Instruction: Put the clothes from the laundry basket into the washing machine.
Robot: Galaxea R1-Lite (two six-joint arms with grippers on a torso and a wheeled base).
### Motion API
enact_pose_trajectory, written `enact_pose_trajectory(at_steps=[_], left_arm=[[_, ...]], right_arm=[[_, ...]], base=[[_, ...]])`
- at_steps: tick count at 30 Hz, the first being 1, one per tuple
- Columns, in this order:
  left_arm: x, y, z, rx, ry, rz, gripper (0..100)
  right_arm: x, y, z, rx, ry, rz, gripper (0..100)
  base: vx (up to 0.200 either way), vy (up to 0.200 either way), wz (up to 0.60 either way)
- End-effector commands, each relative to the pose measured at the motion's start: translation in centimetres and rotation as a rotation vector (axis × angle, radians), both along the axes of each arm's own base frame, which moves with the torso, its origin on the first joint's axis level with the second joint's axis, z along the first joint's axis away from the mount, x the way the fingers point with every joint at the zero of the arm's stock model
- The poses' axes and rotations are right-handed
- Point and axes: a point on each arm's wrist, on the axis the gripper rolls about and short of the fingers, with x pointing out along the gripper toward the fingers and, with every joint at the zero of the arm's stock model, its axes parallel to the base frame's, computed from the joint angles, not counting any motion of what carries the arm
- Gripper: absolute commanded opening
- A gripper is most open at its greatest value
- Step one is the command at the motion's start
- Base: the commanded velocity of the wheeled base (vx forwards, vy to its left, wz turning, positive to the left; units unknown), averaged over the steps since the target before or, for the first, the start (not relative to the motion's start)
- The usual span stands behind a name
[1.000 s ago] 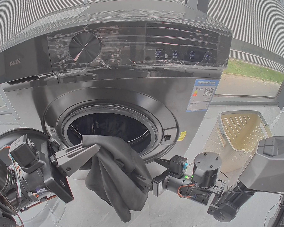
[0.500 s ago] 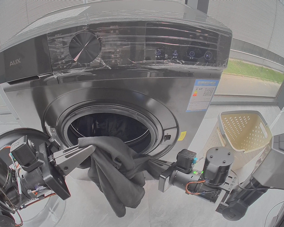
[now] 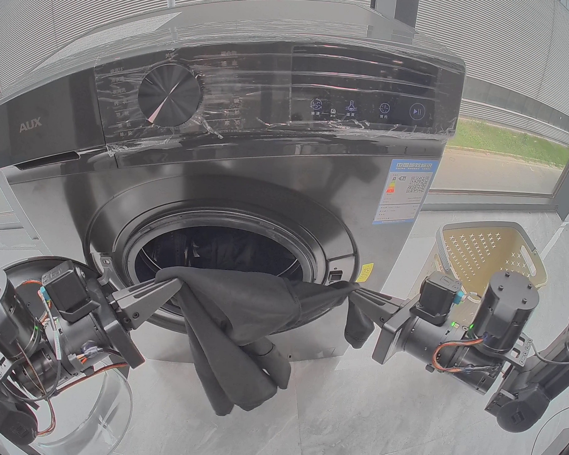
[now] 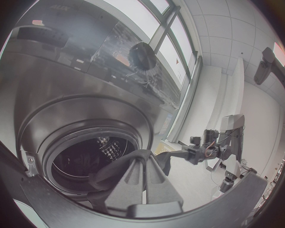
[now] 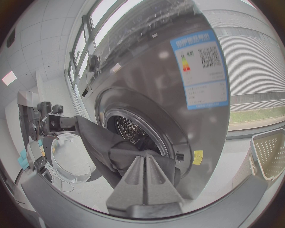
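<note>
The dark garment hung stretched across the washing machine mouth in the head view, left gripper and right gripper each clamped on an end. Each wrist view showed fingers pinched shut on cloth. Unloading was underway, I judged; next, it must be carried away from the drum.

Bright daylight from windows right of the right gripper. Glare on washer panel. Drum beyond left gripper dark. Wrist views bulge, corners black.

Head camera looks down at the washing machine from close; wrist cameras at 8 and 4 o'clock share its drum opening.
</note>
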Motion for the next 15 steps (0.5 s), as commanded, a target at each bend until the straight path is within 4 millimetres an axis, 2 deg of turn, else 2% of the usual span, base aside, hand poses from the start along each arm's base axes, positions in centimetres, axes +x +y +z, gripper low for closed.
enact_pose_trajectory(at_steps=[1, 15], left_arm=[[1.2, -0.2, -1.1, 0.026, 0.046, 0.021, 0], [1.8, 0.2, -2.1, 0.054, 0.083, 0.059, 0]], right_arm=[[-0.8, -0.9, 1.9, 0.042, -0.052, -0.006, 0], [-1.9, -1.9, 4.3, 0.100, -0.123, -0.009, 0]], base=[[0.000, 0.000, 0.00], [0.000, 0.000, 0.00]])
